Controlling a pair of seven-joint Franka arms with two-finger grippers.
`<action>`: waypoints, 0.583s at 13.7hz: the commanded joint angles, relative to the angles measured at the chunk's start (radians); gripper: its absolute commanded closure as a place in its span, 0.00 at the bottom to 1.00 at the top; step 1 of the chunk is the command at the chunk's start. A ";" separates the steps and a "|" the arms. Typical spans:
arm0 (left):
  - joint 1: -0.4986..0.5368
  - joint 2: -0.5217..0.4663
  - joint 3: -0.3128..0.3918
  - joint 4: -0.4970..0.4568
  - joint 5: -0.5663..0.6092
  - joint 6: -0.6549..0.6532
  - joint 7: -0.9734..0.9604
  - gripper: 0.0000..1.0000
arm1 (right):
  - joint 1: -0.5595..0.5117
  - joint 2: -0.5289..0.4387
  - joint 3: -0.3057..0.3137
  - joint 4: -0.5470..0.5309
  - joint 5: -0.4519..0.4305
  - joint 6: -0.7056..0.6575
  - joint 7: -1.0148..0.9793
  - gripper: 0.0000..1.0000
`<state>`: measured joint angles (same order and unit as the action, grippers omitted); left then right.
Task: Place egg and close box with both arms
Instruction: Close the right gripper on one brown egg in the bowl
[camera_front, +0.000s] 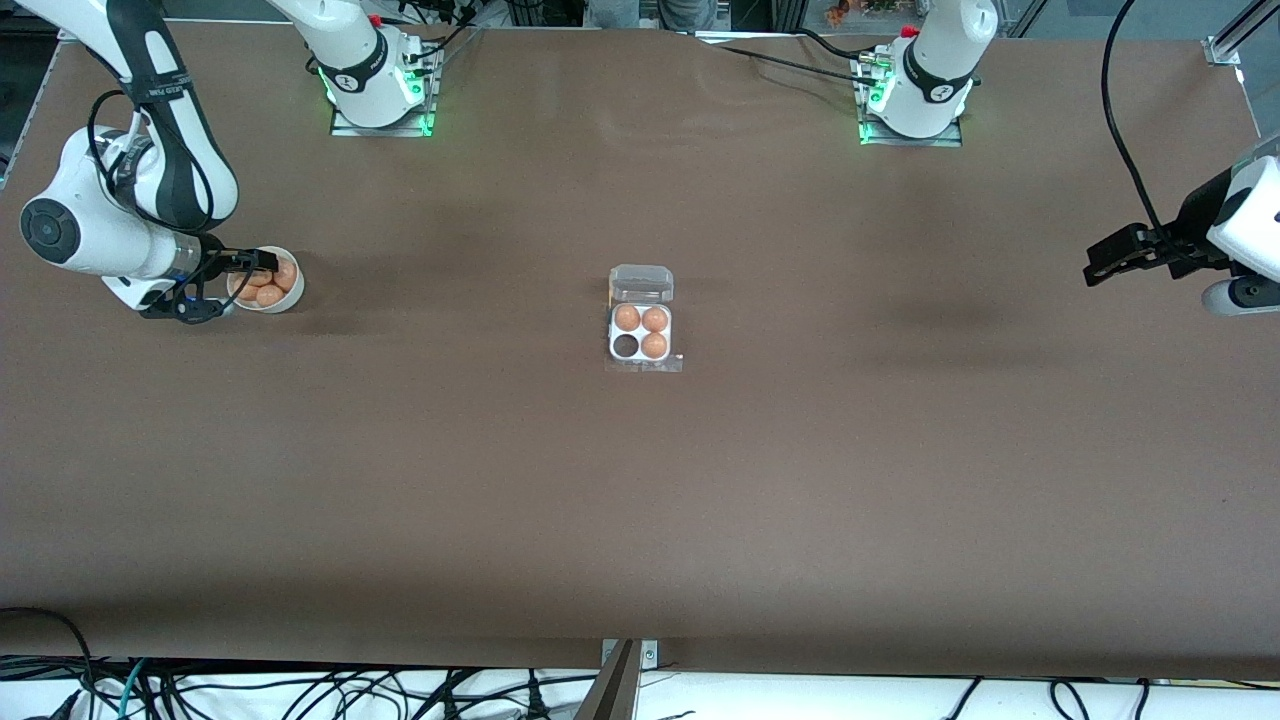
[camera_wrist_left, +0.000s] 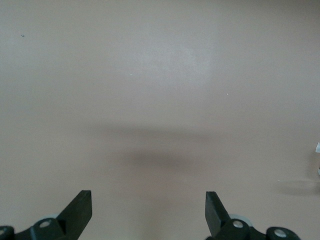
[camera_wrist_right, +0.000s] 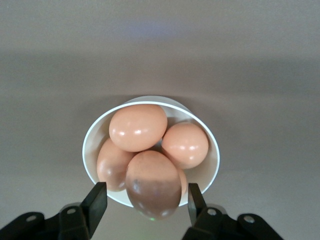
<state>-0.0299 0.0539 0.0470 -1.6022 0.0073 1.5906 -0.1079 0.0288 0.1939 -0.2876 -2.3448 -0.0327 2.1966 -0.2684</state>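
The box (camera_front: 612, 352), a white four-cell tray, lies at the table's middle with its clear lid (camera_front: 641, 283) open and three eggs in it; one cell (camera_front: 626, 346) is bare. My right gripper (camera_wrist_right: 147, 192) is down at a white bowl (camera_wrist_right: 90, 145) of several eggs near the right arm's end. Its fingers (camera_wrist_right: 97, 197) stand either side of the uppermost egg (camera_wrist_right: 152, 182), with a small gap on each side. My left gripper (camera_front: 1100, 265) hangs open over bare table at the left arm's end, holding nothing.
The bowl (camera_front: 292, 297) stands well apart from the box, toward the right arm's end. Brown tabletop stretches between them. Cables trail along the table edge nearest the front camera.
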 joint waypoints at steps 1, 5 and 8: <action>0.004 0.007 -0.002 0.019 -0.016 -0.017 -0.001 0.00 | 0.005 -0.004 -0.004 -0.001 -0.006 -0.012 -0.014 0.39; 0.004 0.007 -0.002 0.019 -0.016 -0.017 0.000 0.00 | 0.005 -0.002 -0.004 -0.001 -0.006 -0.012 -0.014 0.49; 0.004 0.007 -0.002 0.019 -0.016 -0.017 -0.001 0.00 | 0.006 -0.002 -0.002 0.001 -0.006 -0.012 -0.012 0.54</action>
<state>-0.0299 0.0547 0.0470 -1.6022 0.0073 1.5906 -0.1079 0.0292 0.1940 -0.2876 -2.3447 -0.0327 2.1936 -0.2712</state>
